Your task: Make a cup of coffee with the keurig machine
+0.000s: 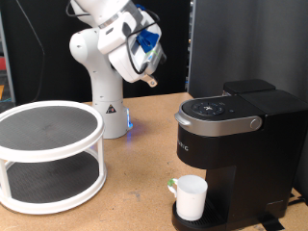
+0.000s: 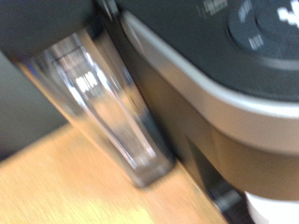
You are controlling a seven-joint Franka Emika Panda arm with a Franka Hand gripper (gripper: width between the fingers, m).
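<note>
Fingers of the gripper (image 1: 152, 81), upper centre of frame: can't tell apart or together; we see the plain white ceramic cup (image 1: 191, 197) already under the boxy matte-black keurig machine (image 1: 231, 144), lid down.

Wooden table (image 1: 125, 197): keurig machine (image 1: 231, 154), rack (image 1: 50, 154).

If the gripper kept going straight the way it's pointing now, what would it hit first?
Probably the keurig machine: the wrist view looks onto its top edge and clear water tank. Depth is unclear.
</note>
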